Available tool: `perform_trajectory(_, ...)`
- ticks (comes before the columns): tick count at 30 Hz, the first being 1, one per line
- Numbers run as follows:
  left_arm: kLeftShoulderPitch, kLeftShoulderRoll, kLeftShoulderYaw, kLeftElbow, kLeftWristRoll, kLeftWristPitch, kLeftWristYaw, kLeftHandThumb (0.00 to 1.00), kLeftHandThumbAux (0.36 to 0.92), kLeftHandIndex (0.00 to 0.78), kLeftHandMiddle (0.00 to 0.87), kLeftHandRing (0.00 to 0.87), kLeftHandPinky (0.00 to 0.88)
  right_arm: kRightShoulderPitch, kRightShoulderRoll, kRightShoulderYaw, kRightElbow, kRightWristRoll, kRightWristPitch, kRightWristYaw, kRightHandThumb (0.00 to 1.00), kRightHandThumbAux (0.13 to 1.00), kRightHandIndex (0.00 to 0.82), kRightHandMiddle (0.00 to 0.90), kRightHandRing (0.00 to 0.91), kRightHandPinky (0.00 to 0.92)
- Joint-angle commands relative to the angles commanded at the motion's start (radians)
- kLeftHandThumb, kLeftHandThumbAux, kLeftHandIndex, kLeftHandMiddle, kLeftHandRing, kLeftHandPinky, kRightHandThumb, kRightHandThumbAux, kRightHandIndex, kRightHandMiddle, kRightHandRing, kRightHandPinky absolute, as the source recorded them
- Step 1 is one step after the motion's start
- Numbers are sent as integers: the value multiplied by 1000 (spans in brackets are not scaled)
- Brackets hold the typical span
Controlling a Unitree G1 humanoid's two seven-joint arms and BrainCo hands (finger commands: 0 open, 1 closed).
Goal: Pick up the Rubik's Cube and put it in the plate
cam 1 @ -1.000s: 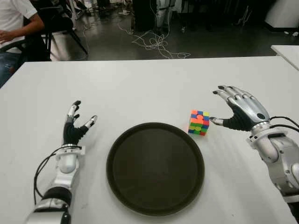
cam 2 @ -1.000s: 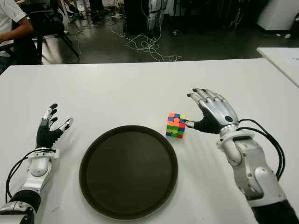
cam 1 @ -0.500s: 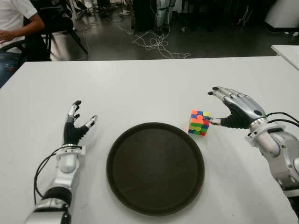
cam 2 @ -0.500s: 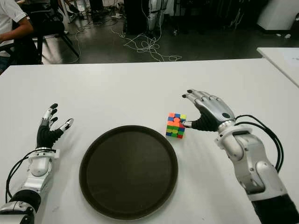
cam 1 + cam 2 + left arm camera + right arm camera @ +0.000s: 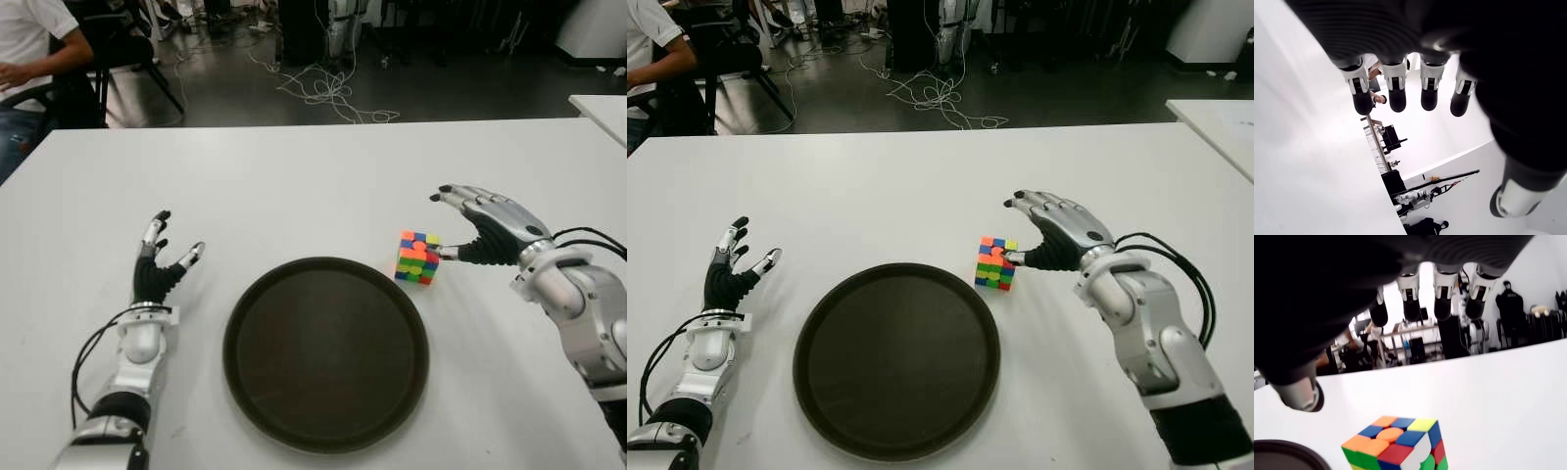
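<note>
The Rubik's Cube (image 5: 417, 258) stands on the white table just off the upper right rim of the round dark plate (image 5: 325, 352). My right hand (image 5: 470, 227) is directly right of the cube, fingers spread over it and thumb tip at its right face; it holds nothing. In the right wrist view the cube (image 5: 1397, 442) lies under the extended fingertips (image 5: 1444, 306). My left hand (image 5: 157, 262) shows to the left of the plate, fingers extended, idle.
A person sits on a chair (image 5: 34, 59) beyond the table's far left corner. Cables (image 5: 328, 93) lie on the dark floor behind the table. Another white table's corner (image 5: 602, 110) shows at the far right.
My right hand has shifted only slightly left toward the cube. Cube, plate and left hand have not moved.
</note>
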Motion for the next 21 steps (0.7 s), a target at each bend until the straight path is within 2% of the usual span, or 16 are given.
perform_trajectory(7, -3, 1, -1, 4, 0, 3, -3, 289, 662, 36, 64, 34, 7, -17, -5, 11, 10, 2, -1, 22, 346, 514, 0, 0, 4, 41)
perform_trajectory(15, -1, 3, -4, 0, 7, 5, 5, 266, 660, 22, 52, 21, 0, -24, -11, 18, 43, 2, -49, -5, 348, 499, 0, 0, 0, 28)
perform_trajectory(21, -1, 3, -3, 1, 5, 10, 6, 288, 660, 27, 55, 22, 0, -32, -18, 23, 65, -2, -81, -16, 322, 485, 0, 0, 0, 11)
